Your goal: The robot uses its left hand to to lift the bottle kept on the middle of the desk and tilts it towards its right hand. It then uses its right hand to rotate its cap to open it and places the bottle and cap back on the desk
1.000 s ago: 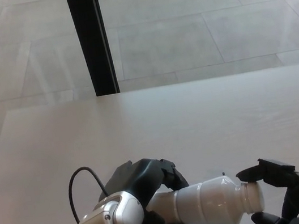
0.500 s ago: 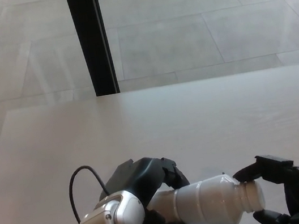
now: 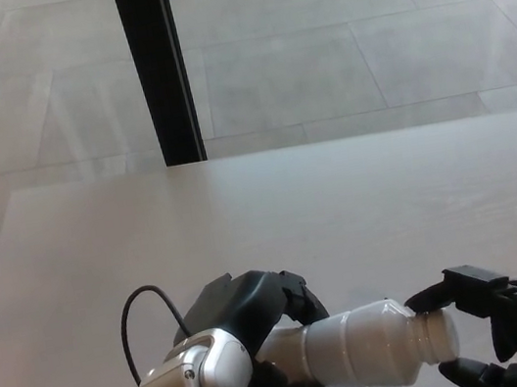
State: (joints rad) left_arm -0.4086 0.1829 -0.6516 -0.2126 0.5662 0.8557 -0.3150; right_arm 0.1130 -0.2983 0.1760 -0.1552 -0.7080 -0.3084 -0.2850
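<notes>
A pale tiled floor and a dark vertical post (image 3: 158,69) are being seen beyond the far edge of a light wooden desk (image 3: 291,208), which is otherwise bare in view. Low in the frame, the white bottle (image 3: 364,347) is being held clear of the desk surface, lying almost horizontal, its body wrapped by the black fingers of the left hand (image 3: 253,338), which is clamped around its base end. The neck and cap end (image 3: 439,337) are being pointed away from that hand, towards the right hand (image 3: 495,333), which is closed around it: one dark finger (image 3: 453,288) is being laid over the top of the cap and another is being curled beneath it.

Compared with a second ago, the bottle is being kept in nearly the same place, with only a slight settling of its tilt. The right hand's upper finger is being shifted a little along the cap, and the wrist is being turned slightly, which is judged to be the twisting of the cap in progress. The cap is not yet being seen apart from the neck, so the opening is judged unfinished, and both setting-down steps are judged to be outstanding.
</notes>
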